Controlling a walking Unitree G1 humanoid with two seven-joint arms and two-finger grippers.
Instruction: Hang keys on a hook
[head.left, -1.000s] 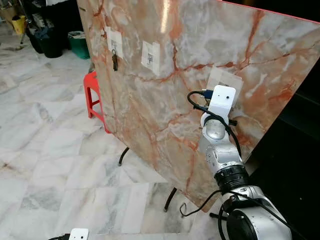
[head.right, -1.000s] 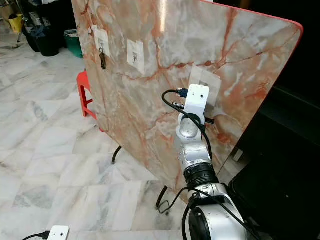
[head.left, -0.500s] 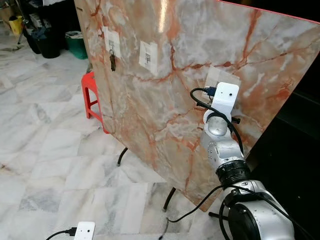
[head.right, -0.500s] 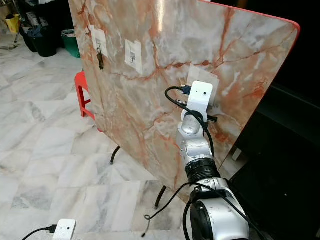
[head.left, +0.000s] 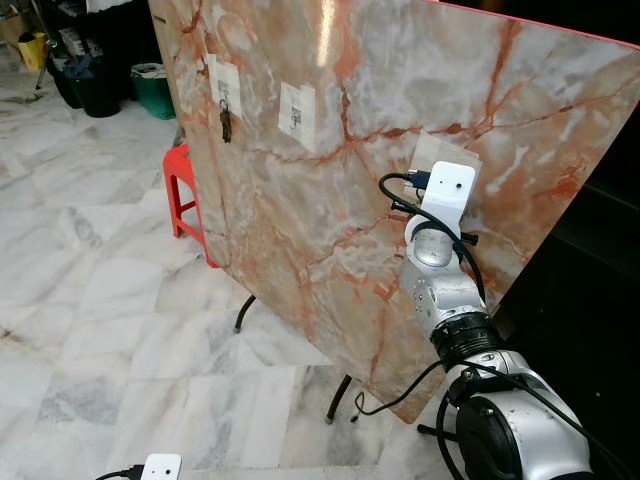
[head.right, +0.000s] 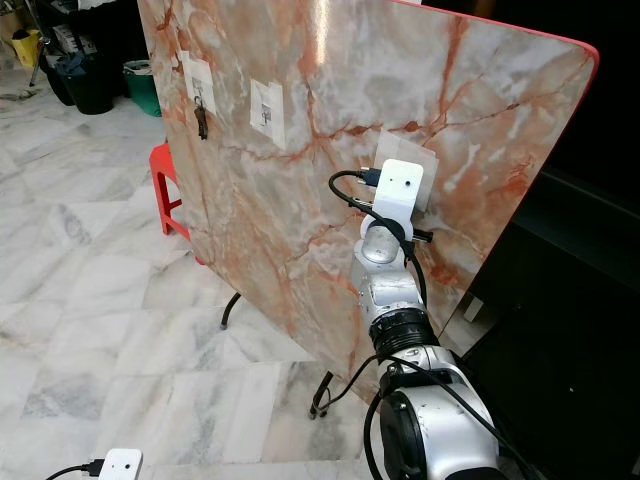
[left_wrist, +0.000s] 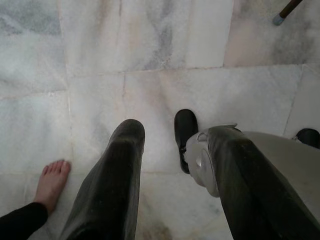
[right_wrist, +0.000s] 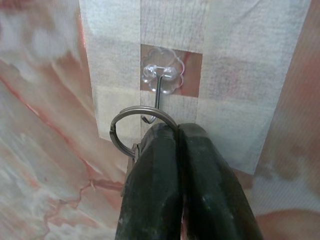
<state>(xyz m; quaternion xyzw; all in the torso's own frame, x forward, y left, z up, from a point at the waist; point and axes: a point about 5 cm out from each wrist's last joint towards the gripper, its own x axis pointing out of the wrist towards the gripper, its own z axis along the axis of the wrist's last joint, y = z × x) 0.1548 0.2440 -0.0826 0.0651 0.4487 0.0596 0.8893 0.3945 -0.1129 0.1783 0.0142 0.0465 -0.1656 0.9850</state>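
Right pincer (right_wrist: 177, 131) is raised against the tilted marble tabletop (head.left: 330, 140), fingers (right_wrist: 155, 185) pressed together on a key ring (right_wrist: 142, 131). The ring sits at the clear hook (right_wrist: 161, 82), touching its wire tip; whether the ring is threaded over it cannot be told. The hook is stuck on a taped patch (head.left: 448, 155), rightmost of three on the tabletop. Another key (head.left: 226, 122) hangs at the leftmost patch. Left pincer (left_wrist: 170, 150) hangs over the floor (left_wrist: 150, 60), fingers apart and holding nothing, near a person's bare foot (left_wrist: 52, 182).
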